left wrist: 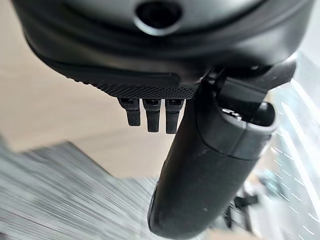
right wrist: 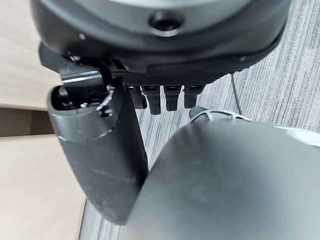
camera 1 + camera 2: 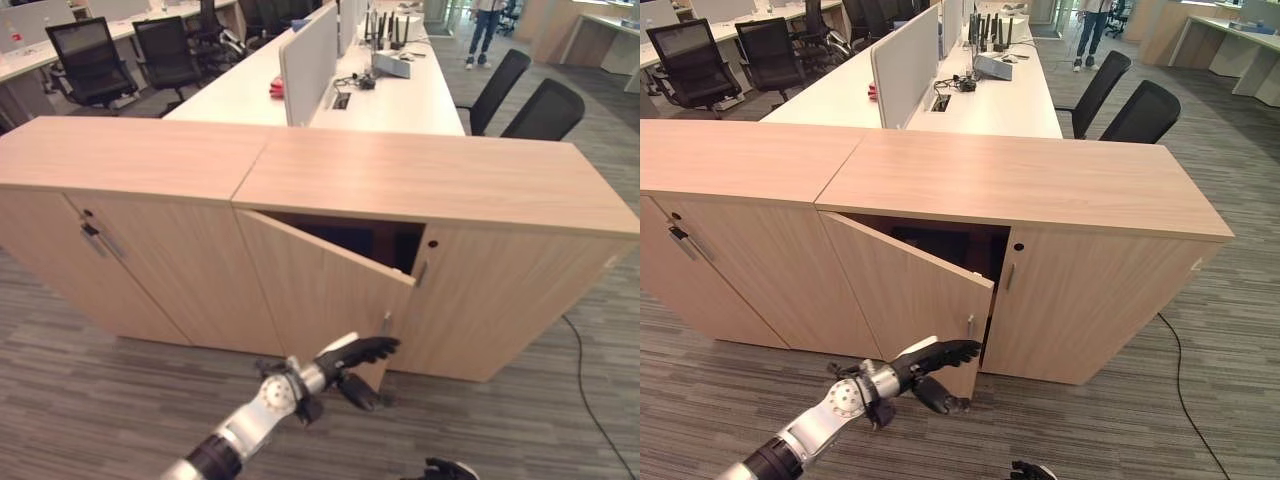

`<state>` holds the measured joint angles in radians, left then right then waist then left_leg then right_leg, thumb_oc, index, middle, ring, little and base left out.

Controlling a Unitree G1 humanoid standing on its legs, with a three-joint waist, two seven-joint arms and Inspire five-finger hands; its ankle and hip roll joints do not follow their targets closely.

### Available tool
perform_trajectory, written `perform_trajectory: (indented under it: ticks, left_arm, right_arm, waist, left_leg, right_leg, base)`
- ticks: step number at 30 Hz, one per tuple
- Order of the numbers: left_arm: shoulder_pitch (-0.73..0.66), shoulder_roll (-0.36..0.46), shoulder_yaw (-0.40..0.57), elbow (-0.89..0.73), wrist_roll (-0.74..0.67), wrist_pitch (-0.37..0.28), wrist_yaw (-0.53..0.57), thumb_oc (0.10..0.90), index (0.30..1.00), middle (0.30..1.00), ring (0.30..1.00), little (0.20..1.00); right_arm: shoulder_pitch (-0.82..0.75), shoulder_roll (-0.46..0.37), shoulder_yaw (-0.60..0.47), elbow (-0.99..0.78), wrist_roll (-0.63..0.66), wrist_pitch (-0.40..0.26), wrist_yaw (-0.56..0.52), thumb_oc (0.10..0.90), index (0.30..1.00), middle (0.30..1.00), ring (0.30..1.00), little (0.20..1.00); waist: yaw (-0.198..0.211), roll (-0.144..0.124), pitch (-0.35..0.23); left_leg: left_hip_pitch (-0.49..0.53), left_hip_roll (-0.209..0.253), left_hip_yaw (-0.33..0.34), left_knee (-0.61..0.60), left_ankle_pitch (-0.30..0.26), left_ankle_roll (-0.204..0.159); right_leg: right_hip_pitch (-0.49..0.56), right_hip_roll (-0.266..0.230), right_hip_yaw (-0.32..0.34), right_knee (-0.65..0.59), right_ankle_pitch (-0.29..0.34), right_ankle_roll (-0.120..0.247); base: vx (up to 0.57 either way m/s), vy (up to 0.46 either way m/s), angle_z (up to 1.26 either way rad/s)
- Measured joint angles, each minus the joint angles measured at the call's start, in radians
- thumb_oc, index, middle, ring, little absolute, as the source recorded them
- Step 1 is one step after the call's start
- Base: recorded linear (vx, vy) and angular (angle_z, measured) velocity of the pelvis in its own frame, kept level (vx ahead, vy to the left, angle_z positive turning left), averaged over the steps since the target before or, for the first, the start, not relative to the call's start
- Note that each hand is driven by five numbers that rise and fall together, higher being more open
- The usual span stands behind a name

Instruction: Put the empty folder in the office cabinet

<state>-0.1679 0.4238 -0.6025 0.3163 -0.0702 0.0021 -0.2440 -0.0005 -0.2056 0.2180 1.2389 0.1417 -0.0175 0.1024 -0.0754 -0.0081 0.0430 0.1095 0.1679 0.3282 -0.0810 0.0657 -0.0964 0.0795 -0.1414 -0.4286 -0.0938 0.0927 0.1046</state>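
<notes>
Cabinet door [image 3: 325,285] at frame centre is seen ajar. Left hand [image 3: 352,358], fingers straight and apart, is placed at the door's free lower edge near the handle [image 3: 386,323]. Right hand [image 3: 447,469] is seen at the bottom edge; its fingers are spread. No folder is seen. Door should be pushed shut, fingers kept on its outer face.
</notes>
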Motion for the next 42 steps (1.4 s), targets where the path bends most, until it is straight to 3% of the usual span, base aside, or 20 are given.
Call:
perform_trajectory:
  ticks: [5,7,10,11,14,15,16,17,19,20,21,24,25,27,30,33,38,42]
  left_arm:
    - [0.033,0.036,0.030,-0.007,0.007,0.003,-0.005,0.800,0.900,0.900,0.900,0.900]
    - [0.035,0.030,0.032,-0.004,0.008,0.000,-0.009,0.800,0.900,0.900,0.900,0.900]
    - [0.026,0.037,0.063,0.052,0.070,-0.002,-0.001,0.800,0.900,0.900,0.900,0.900]
    - [0.025,0.052,0.070,0.071,0.122,-0.002,0.010,0.800,0.900,0.900,0.900,0.900]
    - [0.023,0.066,0.083,0.072,0.164,-0.002,0.024,0.800,0.900,0.900,0.900,0.900]
    - [0.010,0.054,0.090,0.081,0.187,-0.003,0.050,0.800,0.900,0.900,0.900,0.900]
    - [-0.002,0.046,0.090,0.091,0.205,-0.003,0.068,0.800,0.900,0.900,0.900,0.900]
    - [-0.018,0.037,0.091,0.111,0.226,-0.005,0.109,0.800,0.900,0.900,0.900,0.900]
    - [-0.056,0.025,0.090,0.145,0.249,-0.006,0.142,0.800,0.900,0.900,0.900,0.900]
    - [-0.107,0.018,0.090,0.190,0.277,-0.010,0.172,0.800,0.900,0.900,0.900,0.900]
    - [-0.135,0.029,0.090,0.212,0.285,-0.010,0.190,0.800,0.900,0.900,0.900,0.900]
    - [-0.229,0.035,0.088,0.309,0.318,-0.013,0.220,0.800,0.900,0.900,0.900,0.900]
    - [-0.275,0.039,0.081,0.385,0.329,-0.025,0.233,0.800,0.900,0.900,0.900,0.900]
    - [-0.305,0.058,0.043,0.426,0.363,-0.035,0.238,0.800,0.900,0.900,0.900,0.900]
    - [-0.325,0.077,0.016,0.486,0.405,-0.072,0.240,0.800,0.900,0.900,0.900,0.900]
    - [-0.334,0.104,0.016,0.592,0.438,-0.060,0.258,0.800,0.900,0.900,0.900,0.900]
    - [-0.349,0.123,0.019,0.766,0.470,-0.044,0.268,0.800,0.900,0.900,0.900,0.900]
    - [-0.331,0.135,0.024,0.761,0.470,-0.035,0.281,0.800,0.900,0.900,0.900,0.900]
  right_arm:
    - [0.002,-0.017,0.005,-0.010,0.000,0.000,0.001,0.800,0.900,0.900,0.900,0.900]
    - [0.000,-0.032,0.014,-0.025,-0.001,0.001,0.002,0.800,0.900,0.900,0.900,0.900]
    - [-0.008,-0.042,0.074,-0.094,-0.003,0.015,0.010,0.800,0.900,0.900,0.900,0.900]
    - [0.002,-0.040,0.087,-0.118,-0.003,0.020,0.010,0.800,0.900,0.900,0.900,0.900]
    - [0.011,-0.051,0.091,-0.140,-0.003,0.023,0.017,0.800,0.900,0.900,0.900,0.900]
    - [0.019,-0.068,0.093,-0.136,-0.003,0.028,0.018,0.800,0.900,0.900,0.900,0.900]
    - [0.024,-0.071,0.095,-0.133,-0.002,0.029,0.019,0.800,0.900,0.900,0.900,0.900]
    - [0.027,-0.080,0.104,-0.127,-0.003,0.027,0.016,0.800,0.900,0.900,0.900,0.900]
    - [0.018,-0.091,0.117,-0.125,-0.003,0.026,0.016,0.800,0.900,0.900,0.900,0.900]
    - [0.005,-0.093,0.117,-0.118,-0.003,0.026,0.016,0.800,0.900,0.900,0.900,0.900]
    - [0.002,-0.090,0.124,-0.110,-0.004,0.027,0.018,0.800,0.900,0.900,0.900,0.900]
    - [0.002,-0.084,0.125,-0.074,-0.004,0.023,0.018,0.800,0.900,0.900,0.900,0.900]
    - [0.002,-0.086,0.123,-0.049,-0.015,0.025,0.018,0.800,0.900,0.900,0.900,0.900]
    - [0.023,-0.099,0.123,-0.044,-0.022,0.030,0.013,0.800,0.900,0.900,0.900,0.900]
    - [0.078,-0.124,0.118,-0.022,-0.022,0.029,0.010,0.800,0.900,0.900,0.900,0.900]
    - [0.102,-0.119,0.116,-0.006,-0.022,0.036,0.011,0.800,0.900,0.900,0.900,0.900]
    - [0.109,-0.101,0.113,-0.013,-0.022,0.026,0.019,0.800,0.900,0.900,0.900,0.900]
    - [0.099,-0.103,0.111,-0.012,-0.022,0.022,0.019,0.800,0.900,0.900,0.900,0.900]
  waist:
    - [0.001,0.024,-0.001]
    - [-0.003,0.051,-0.004]
    - [0.002,0.044,-0.005]
    - [0.008,0.030,-0.008]
    - [0.020,0.004,-0.005]
    - [0.028,-0.004,0.003]
    - [0.030,-0.006,0.004]
    - [0.035,-0.016,0.007]
    - [0.030,-0.025,0.013]
    - [0.031,-0.039,0.022]
    - [0.029,-0.050,0.029]
    - [-0.008,-0.056,0.034]
    - [-0.016,-0.064,0.033]
    - [-0.027,-0.062,0.034]
    - [-0.053,-0.022,0.040]
    - [-0.063,0.004,0.052]
    - [-0.056,0.020,0.057]
    - [-0.026,0.036,0.057]
  left_leg:
    - [0.016,0.031,0.024,0.009,0.001,-0.001]
    - [0.013,0.066,0.025,0.029,0.002,0.000]
    - [-0.007,0.126,0.021,0.119,0.003,0.002]
    - [-0.013,0.147,0.014,0.142,0.044,-0.002]
    - [-0.021,0.148,-0.005,0.148,0.151,-0.042]
    - [-0.046,0.150,-0.062,0.195,0.175,-0.045]
    - [-0.059,0.150,-0.098,0.217,0.160,-0.059]
    - [-0.074,0.106,-0.181,0.245,0.073,-0.094]
    - [-0.087,0.033,-0.231,0.236,0.018,-0.082]
    - [-0.093,-0.037,-0.302,0.222,-0.031,-0.082]
    - [-0.096,-0.064,-0.306,0.222,-0.030,-0.075]
    - [-0.086,-0.064,-0.293,0.168,-0.028,-0.060]
    - [-0.057,-0.048,-0.244,0.132,-0.025,-0.055]
    - [-0.035,-0.042,-0.221,0.127,-0.021,-0.051]
    - [0.010,-0.035,-0.214,0.085,0.001,-0.039]
    - [0.019,-0.048,-0.192,0.078,-0.002,-0.034]
    - [0.031,-0.056,-0.181,0.080,-0.003,-0.034]
    - [0.023,-0.057,-0.182,0.094,-0.005,-0.032]
  right_leg:
    - [0.002,0.033,0.020,0.000,-0.011,-0.020]
    - [0.006,0.065,0.027,0.002,-0.020,-0.038]
    - [-0.019,0.102,0.040,0.076,-0.075,-0.085]
    - [-0.023,0.111,0.056,0.090,-0.096,-0.111]
    - [-0.014,0.113,0.066,0.066,-0.089,-0.129]
    - [-0.013,0.129,0.084,0.060,-0.083,-0.157]
    - [-0.005,0.130,0.088,0.062,-0.078,-0.170]
    - [-0.004,0.125,0.116,0.054,-0.060,-0.198]
    - [0.001,0.127,0.140,0.042,-0.059,-0.196]
    - [0.000,0.129,0.162,0.036,-0.049,-0.205]
    - [0.004,0.136,0.172,0.033,-0.044,-0.207]
    - [0.031,0.174,0.179,0.001,-0.041,-0.207]
    - [0.037,0.185,0.194,0.001,-0.048,-0.217]
    - [0.040,0.186,0.202,0.003,-0.048,-0.217]
    - [0.033,0.191,0.214,0.010,-0.037,-0.202]
    - [0.027,0.179,0.231,0.001,-0.033,-0.193]
    - [0.031,0.171,0.246,0.000,-0.035,-0.188]
    - [0.031,0.168,0.246,0.001,-0.035,-0.189]
  base:
    - [0.05,-0.166,-0.15]
    - [0.08,-0.323,-0.19]
    - [0.03,-0.251,-0.19]
    - [0.00,-0.104,-0.18]
    - [-0.04,-0.102,-0.21]
    - [-0.11,-0.021,-0.24]
    - [-0.10,-0.002,-0.37]
    - [-0.10,0.010,-0.52]
    - [-0.02,0.002,-0.48]
    - [0.01,0.003,-0.52]
    - [0.03,0.020,-0.55]
    - [0.06,0.054,-0.23]
    - [0.06,0.065,-0.32]
    - [0.03,0.042,-0.28]
    - [0.01,0.052,-0.13]
    - [0.01,0.033,-0.22]
    - [0.00,0.013,-0.04]
    - [0.00,0.005,0.02]
